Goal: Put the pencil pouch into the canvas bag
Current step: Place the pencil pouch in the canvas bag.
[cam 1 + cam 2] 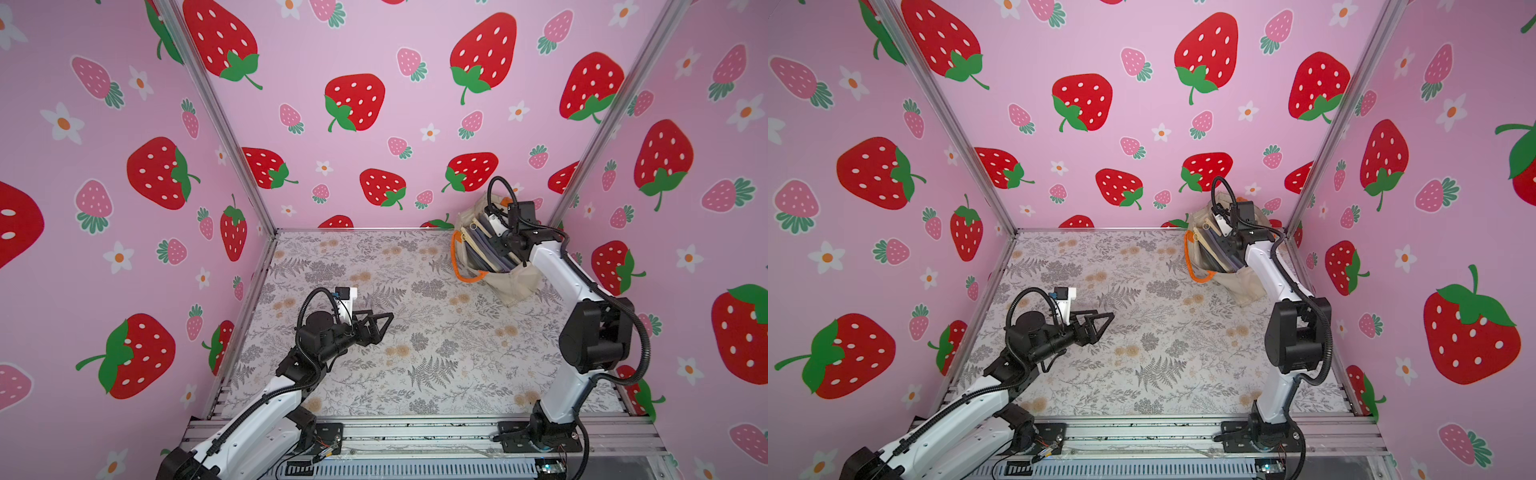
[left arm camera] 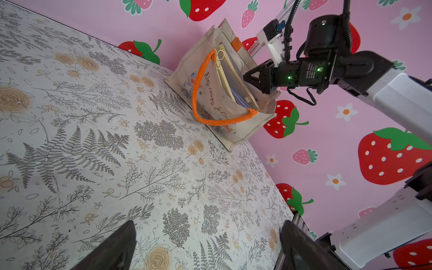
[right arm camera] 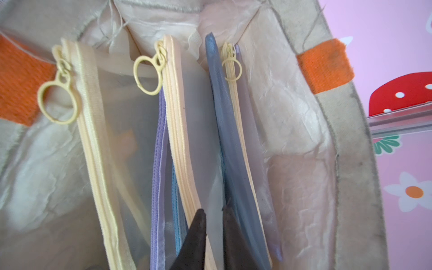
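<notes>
Filling one canvas bag (image 3: 346, 140): three cream-zipped pouches (image 3: 201, 140)

The bag (image 1: 515, 286) stands at the table's (image 1: 415, 374) far right corner; several pouches (image 3: 194, 140) stand side by side inside it.

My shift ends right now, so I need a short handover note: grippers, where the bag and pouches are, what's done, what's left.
Left gripper: jaws open, empty, above the table.
Right gripper: in the canvas bag mouth, jaws narrowly apart astride a mesh pouch; grip unclear.
Bag stands in the far corner, several pouches upright inside.
Done: pouches are in the bag.
Left: release if held, then withdraw the right arm.
</notes>
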Available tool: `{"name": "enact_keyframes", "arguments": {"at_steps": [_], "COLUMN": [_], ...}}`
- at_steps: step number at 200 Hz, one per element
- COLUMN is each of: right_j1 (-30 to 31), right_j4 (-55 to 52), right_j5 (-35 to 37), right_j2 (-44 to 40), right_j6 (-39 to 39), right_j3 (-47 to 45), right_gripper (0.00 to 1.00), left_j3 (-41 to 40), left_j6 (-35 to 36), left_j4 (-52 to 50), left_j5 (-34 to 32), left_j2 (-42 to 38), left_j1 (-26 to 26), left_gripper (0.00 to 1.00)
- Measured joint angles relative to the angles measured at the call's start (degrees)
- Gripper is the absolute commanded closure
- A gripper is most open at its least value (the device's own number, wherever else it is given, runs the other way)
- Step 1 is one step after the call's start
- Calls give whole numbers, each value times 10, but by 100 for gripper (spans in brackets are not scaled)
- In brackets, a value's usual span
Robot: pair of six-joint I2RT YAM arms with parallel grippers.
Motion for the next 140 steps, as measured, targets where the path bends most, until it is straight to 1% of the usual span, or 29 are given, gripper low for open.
{"name": "enact_keyframes", "arguments": {"at_steps": [22, 33, 57, 83, 98, 102, 104, 108, 126, 140], "right_j1": [0, 0, 0, 2, 5, 6, 7, 8, 16, 23], "right_j4": [-2, -4, -8, -9, -12, -11, -12, -10, 2, 21], "right_j5": [-5, -7, -9, -4, 2, 3, 3, 4, 2, -4], "right_j2": [14, 20, 21, -8, -57, -72, -82, -101, -213, -314], "right_j6": [1, 2, 7, 23, 42, 43, 46, 51, 82, 105], "right_j3": [0, 0, 0, -10, -25, -31, -34, -42, -93, -157], "right_gripper": [86, 85, 75, 62, 51, 49, 46, 43, 31, 21], "left_j3": [0, 0, 1, 21, 37, 40, 43, 45, 61, 78], "left_j6": [0, 0, 1, 7, 12, 13, 14, 16, 18, 21], "left_j4": [0, 0, -5, -50, -76, -82, -86, -93, -133, -176], "left_j5": [0, 0, -2, -21, -31, -34, -35, -38, -57, -85], "left_j2": [0, 1, 11, 45, 68, 72, 74, 76, 81, 78], "left_j1": [0, 0, 0, 0, 0, 0, 0, 0, 0, 0], "left_gripper": [2, 2, 3, 2, 1, 1, 1, 0, 1, 1]}}
